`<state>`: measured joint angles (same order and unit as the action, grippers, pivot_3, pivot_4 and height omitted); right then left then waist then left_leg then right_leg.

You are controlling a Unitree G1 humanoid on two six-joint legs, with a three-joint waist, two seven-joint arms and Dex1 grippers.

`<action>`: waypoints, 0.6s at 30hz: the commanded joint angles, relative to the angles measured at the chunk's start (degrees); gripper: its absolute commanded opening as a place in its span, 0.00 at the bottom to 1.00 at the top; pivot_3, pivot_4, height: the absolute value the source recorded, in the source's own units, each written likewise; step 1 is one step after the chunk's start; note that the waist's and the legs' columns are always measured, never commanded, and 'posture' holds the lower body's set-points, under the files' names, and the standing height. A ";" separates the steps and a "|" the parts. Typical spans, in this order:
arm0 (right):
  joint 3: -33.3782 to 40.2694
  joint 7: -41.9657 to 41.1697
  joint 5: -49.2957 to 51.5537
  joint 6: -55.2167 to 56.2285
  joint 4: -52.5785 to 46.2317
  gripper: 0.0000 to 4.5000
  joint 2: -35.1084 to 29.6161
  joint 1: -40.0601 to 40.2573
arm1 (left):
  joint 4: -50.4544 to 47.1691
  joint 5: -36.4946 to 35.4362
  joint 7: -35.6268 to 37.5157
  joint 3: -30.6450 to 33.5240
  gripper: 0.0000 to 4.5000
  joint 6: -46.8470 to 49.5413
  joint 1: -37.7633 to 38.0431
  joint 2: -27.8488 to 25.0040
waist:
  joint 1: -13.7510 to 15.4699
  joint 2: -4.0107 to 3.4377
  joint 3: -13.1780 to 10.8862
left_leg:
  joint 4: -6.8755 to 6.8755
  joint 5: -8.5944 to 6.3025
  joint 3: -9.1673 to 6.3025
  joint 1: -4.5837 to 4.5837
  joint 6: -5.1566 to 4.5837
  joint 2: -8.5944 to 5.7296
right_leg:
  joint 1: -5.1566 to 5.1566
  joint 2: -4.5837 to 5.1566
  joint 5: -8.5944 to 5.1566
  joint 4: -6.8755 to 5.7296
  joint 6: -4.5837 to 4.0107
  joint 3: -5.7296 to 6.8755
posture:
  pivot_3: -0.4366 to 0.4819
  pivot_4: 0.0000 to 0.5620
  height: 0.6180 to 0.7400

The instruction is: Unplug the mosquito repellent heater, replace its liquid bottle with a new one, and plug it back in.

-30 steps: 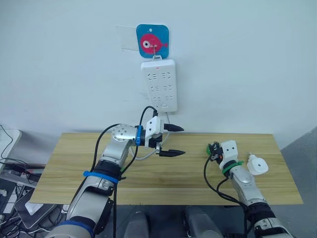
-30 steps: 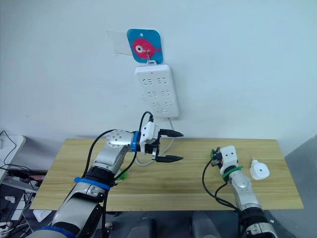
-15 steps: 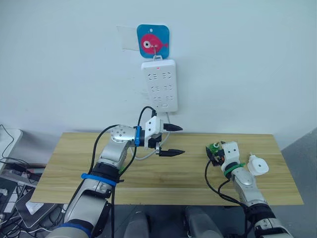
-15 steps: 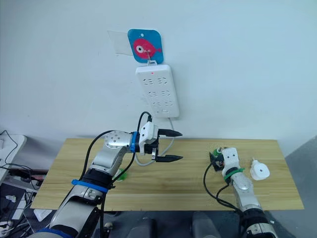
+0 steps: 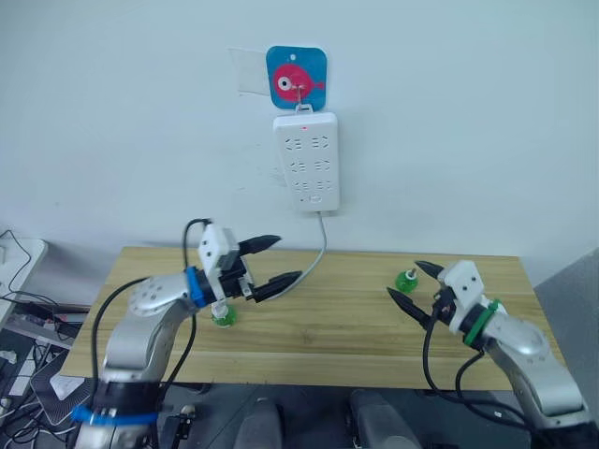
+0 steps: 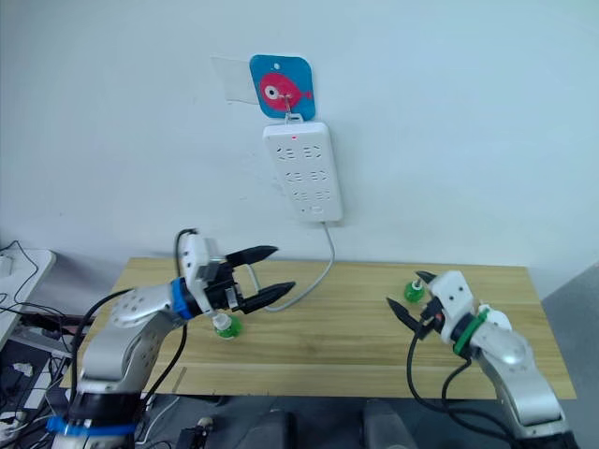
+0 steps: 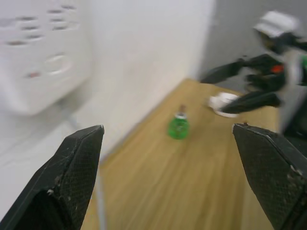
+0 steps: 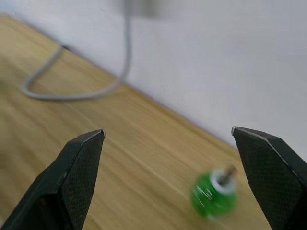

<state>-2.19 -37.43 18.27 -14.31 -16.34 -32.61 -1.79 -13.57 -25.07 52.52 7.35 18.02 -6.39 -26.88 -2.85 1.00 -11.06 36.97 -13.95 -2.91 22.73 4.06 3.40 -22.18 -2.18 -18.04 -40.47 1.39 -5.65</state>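
Evidently mid-task: the small rounded white plastic heater (image 7: 223, 103) lies unplugged just behind the empty, spread right gripper (image 5: 410, 284), a green liquid bottle (image 5: 406, 280) stands before its fingertips, a second green bottle (image 5: 222, 316) below the spread, empty left gripper (image 5: 273, 261); refitting and replugging remain.

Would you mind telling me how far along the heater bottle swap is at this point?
Done: the heater is off the power strip, lying on the table. In hand: nothing; left gripper and right gripper are open. Left: fit a green bottle, replug.

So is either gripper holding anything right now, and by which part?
Nothing is held. The left gripper and the right gripper are both open and empty above the table.
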 commanded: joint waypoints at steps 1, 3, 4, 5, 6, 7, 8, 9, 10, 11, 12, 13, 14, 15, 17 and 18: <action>-1.77 -4.80 3.44 -3.74 -3.54 0.99 -0.74 -6.25 | -5.96 0.07 -7.46 4.53 1.00 -0.72 5.95 1.56 | 0.77 0.12 -0.18 | 0.00 0.00 -0.06 0.00 0.00 0.00 | 0.01 0.00 0.00 0.00 0.00 0.05 | 0.65 0.38 1.00; -1.77 -7.03 4.88 -5.71 -2.87 0.99 -1.18 -9.79 | -7.95 0.40 -10.57 6.27 1.00 -1.76 10.38 2.81 | 1.60 0.26 -0.66 | 0.00 0.00 -0.11 -0.01 0.00 0.02 | 0.03 -0.03 -0.02 0.01 -0.03 0.09 | 0.69 0.40 1.00; -1.46 -7.99 5.48 -6.42 -2.45 0.99 -1.56 -11.12 | -8.61 0.67 -12.01 7.28 1.00 -2.43 11.81 3.27 | 2.44 0.33 -0.95 | 0.00 0.00 -0.12 0.00 0.00 0.02 | 0.03 -0.03 -0.02 0.03 -0.04 0.09 | 0.70 0.40 1.00; -1.12 -8.70 5.79 -6.87 -2.12 0.99 -1.89 -12.00 | -8.94 1.22 -13.24 7.94 1.00 -3.23 12.65 3.41 | 2.94 0.32 -1.15 | 0.00 0.00 -0.15 0.03 0.00 0.03 | 0.02 -0.02 -0.02 0.07 -0.05 0.11 | 0.71 0.41 1.00; -0.64 -9.35 6.10 -7.26 -1.92 0.99 -2.29 -12.50 | -9.00 1.46 -13.90 8.48 1.00 -3.87 13.17 3.30 | 3.80 0.33 -1.27 | -0.01 0.00 -0.17 0.07 0.00 0.03 | 0.02 -0.02 -0.02 0.12 -0.06 0.14 | 0.73 0.41 1.00; -0.13 -9.89 6.45 -7.70 -1.85 0.99 -2.71 -12.79 | -8.95 1.39 -14.48 9.17 1.00 -4.31 13.48 3.20 | 4.54 0.31 -1.35 | -0.01 0.00 -0.24 0.15 0.00 0.01 | 0.01 0.00 -0.02 0.20 -0.06 0.16 | 0.73 0.41 1.00; 0.51 -10.18 6.76 -8.11 -1.90 0.99 -3.21 -12.92 | -8.65 1.09 -15.15 10.08 1.00 -4.61 13.50 3.10 | 5.29 0.28 -1.40 | -0.02 -0.01 -0.27 0.19 0.00 0.02 | 0.00 0.00 -0.01 0.30 -0.07 0.17 | 0.75 0.42 1.00; 1.72 -9.82 7.34 -9.00 -2.31 0.99 -3.76 -12.89 | -7.54 0.64 -15.58 11.76 1.00 -5.07 13.35 2.68 | 5.94 0.28 -1.40 | -0.06 -0.01 -0.30 0.23 0.01 0.01 | 0.01 0.01 -0.01 0.41 -0.07 0.22 | 0.76 0.42 1.00; 3.24 -9.07 8.17 -10.35 -3.00 0.99 -4.25 -12.64 | -5.81 0.35 -15.88 13.74 1.00 -5.75 13.19 2.03 | 6.35 0.29 -1.42 | -0.09 -0.02 -0.27 0.24 0.01 0.01 | 0.03 0.03 -0.01 0.49 -0.07 0.25 | 0.77 0.42 1.00; 4.97 -7.89 8.47 -11.32 -3.76 0.99 -4.71 -12.04 | -3.23 0.30 -15.99 15.91 1.00 -6.74 13.10 1.24 | 6.68 0.29 -1.45 | -0.11 -0.03 -0.27 0.26 0.02 -0.01 | 0.03 0.06 -0.01 0.53 -0.07 0.25 | 0.76 0.41 1.00; 6.54 -6.83 8.59 -12.11 -4.48 0.99 -5.10 -11.31 | -0.63 0.48 -15.88 17.75 1.00 -8.03 13.17 0.48 | 7.09 0.28 -1.45 | -0.13 -0.05 -0.23 0.26 0.04 -0.01 | 0.02 0.07 -0.01 0.55 -0.07 0.27 | 0.76 0.41 1.00; 8.02 -5.95 8.54 -12.58 -5.03 0.99 -5.52 -10.35 | 1.85 0.96 -15.69 19.15 1.00 -9.63 13.53 -0.22 | 7.33 0.27 -1.45 | -0.15 -0.06 -0.21 0.26 0.04 -0.02 | 0.02 0.09 -0.01 0.56 -0.07 0.27 | 0.75 0.41 1.00; 9.56 -4.91 8.21 -12.70 -5.38 0.99 -5.81 -9.31 | 4.21 1.38 -15.34 20.28 1.00 -11.27 14.07 -0.83 | 7.42 0.28 -1.45 | -0.17 -0.06 -0.21 0.25 0.04 -0.02 | 0.00 0.10 -0.01 0.57 -0.08 0.27 | 0.75 0.40 1.00; 11.67 -3.67 7.97 -12.73 -5.48 0.99 -5.99 -7.98 | 6.51 1.69 -14.77 21.22 1.00 -12.88 14.91 -1.37 | 7.42 0.26 -1.46 | -0.19 -0.07 -0.20 0.25 0.04 -0.01 | 0.00 0.10 -0.02 0.59 -0.09 0.27 | 0.74 0.40 1.00; 15.94 -1.67 7.31 -12.25 -5.28 0.99 -6.25 -4.77 | 10.07 1.79 -13.57 22.54 1.00 -15.28 16.52 -2.01 | 7.38 0.26 -1.46 | -0.22 -0.07 -0.14 0.25 0.05 -0.04 | 0.00 0.15 -0.02 0.60 -0.09 0.25 | 0.73 0.39 1.00; 18.41 -1.01 6.59 -11.38 -4.76 0.99 -6.53 -2.45 | 11.32 1.79 -12.89 22.79 1.00 -16.41 17.40 -2.24 | 7.34 0.26 -1.46 | -0.22 -0.07 -0.11 0.24 0.05 -0.05 | 0.00 0.18 -0.02 0.60 -0.09 0.23 | 0.71 0.39 1.00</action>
<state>11.99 -39.73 25.66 -26.84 -20.04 -38.29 -5.77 -2.97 -23.42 38.45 28.50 4.31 10.17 -28.66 4.49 1.26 -12.52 36.75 -14.03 -3.00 22.97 4.12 3.33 -22.19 -1.98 -18.07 -39.86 1.30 -5.43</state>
